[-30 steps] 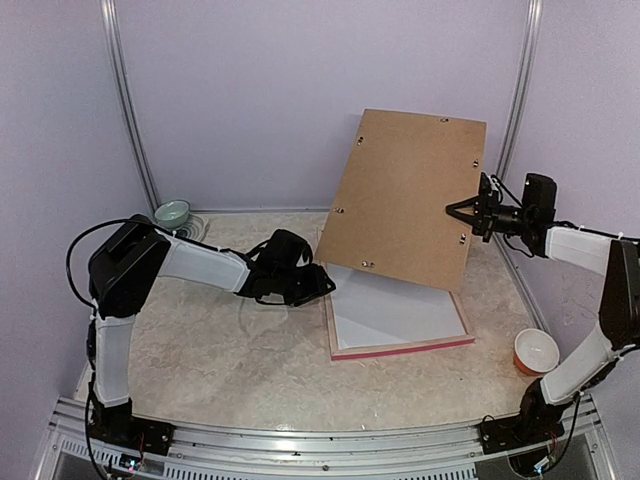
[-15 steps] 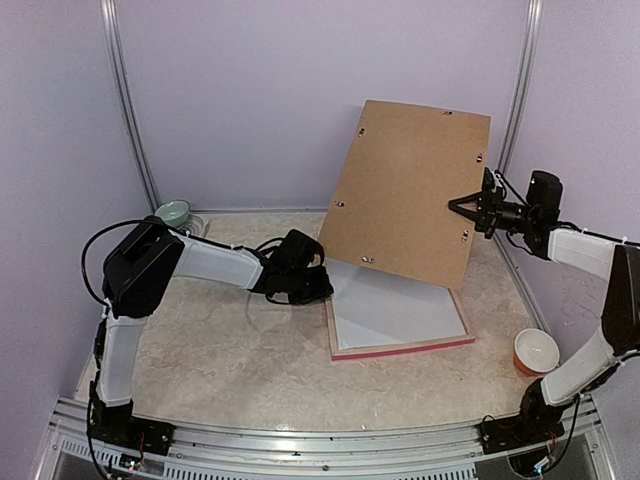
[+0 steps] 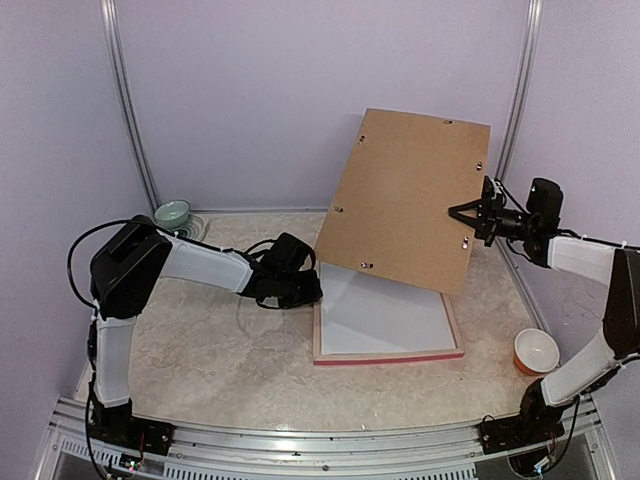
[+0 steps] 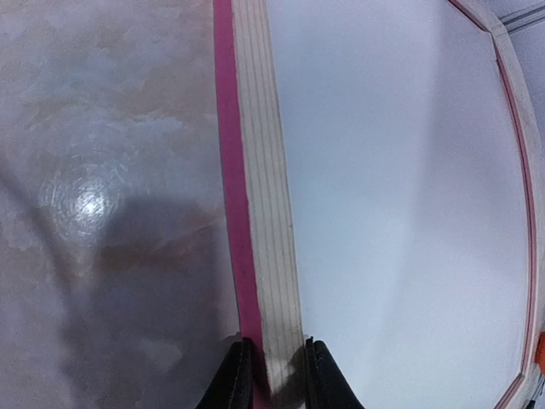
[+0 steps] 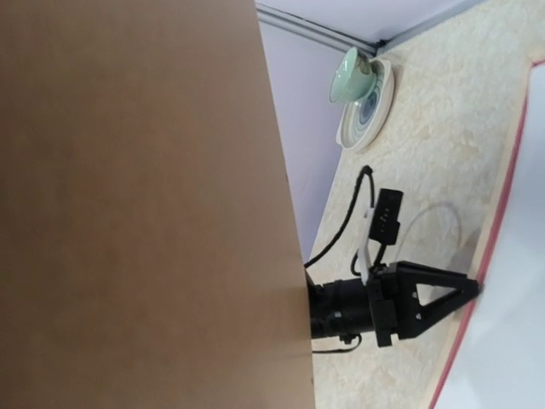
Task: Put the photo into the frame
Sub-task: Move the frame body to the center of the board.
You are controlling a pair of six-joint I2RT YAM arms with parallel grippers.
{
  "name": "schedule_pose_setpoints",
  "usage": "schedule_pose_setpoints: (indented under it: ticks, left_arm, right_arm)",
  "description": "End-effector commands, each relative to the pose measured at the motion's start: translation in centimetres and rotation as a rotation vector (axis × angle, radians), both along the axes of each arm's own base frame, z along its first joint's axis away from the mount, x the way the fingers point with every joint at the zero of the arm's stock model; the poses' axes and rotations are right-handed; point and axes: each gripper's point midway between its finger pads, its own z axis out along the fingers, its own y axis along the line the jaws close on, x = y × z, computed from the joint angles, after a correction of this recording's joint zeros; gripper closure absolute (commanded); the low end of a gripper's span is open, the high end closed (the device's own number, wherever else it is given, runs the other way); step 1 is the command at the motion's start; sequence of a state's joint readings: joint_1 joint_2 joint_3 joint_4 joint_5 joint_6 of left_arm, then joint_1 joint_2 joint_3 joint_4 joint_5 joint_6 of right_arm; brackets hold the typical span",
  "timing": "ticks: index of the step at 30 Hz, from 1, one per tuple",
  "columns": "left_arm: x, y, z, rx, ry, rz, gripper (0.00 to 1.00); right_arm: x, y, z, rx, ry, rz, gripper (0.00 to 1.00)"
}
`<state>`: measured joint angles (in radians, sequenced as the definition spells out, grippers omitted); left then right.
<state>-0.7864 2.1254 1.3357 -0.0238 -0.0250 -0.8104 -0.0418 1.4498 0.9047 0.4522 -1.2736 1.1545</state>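
The frame [image 3: 388,357] lies flat on the table with its pale wood back up and its pink edge showing. A white sheet [image 3: 385,318] fills its inside. My left gripper [image 3: 312,290] is at the frame's left rail. In the left wrist view its jaws [image 4: 274,345] pinch that ribbed pale rail [image 4: 264,213], one finger on each side. My right gripper [image 3: 462,213] is shut on the right edge of a brown backing board [image 3: 405,200]. It holds the board tilted in the air over the frame's far side. The board [image 5: 136,204] hides the right fingers in the right wrist view. The photo is out of view.
A green cup on a saucer [image 3: 172,213] stands at the back left corner, also seen in the right wrist view [image 5: 353,77]. An orange-and-white bowl [image 3: 536,350] sits near the right arm's base. Purple walls and metal posts close in the table.
The left gripper closed on the frame's left rail. The frame slid left and turned square to the table edge. The raised board stayed roughly where it was.
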Motion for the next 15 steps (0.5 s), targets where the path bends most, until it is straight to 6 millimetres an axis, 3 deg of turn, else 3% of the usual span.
schedule_pose_setpoints:
  ticks: [1,10,15]
  left_arm:
    - [-2.1,3.6,-1.7,0.105,0.055,0.002,0.80]
    - [-3.2,7.8,-1.8,0.142,0.064,0.038,0.80]
    - [-3.4,9.8,-1.5,0.153,0.059,0.069,0.80]
  right_arm:
    - [-1.5,0.1,2.3,0.008,-0.107,0.002,1.00]
    - [-2.6,1.4,0.7,-0.015,-0.065,0.033,1.00]
    - [-3.8,3.2,-0.4,-0.017,-0.037,0.086,1.00]
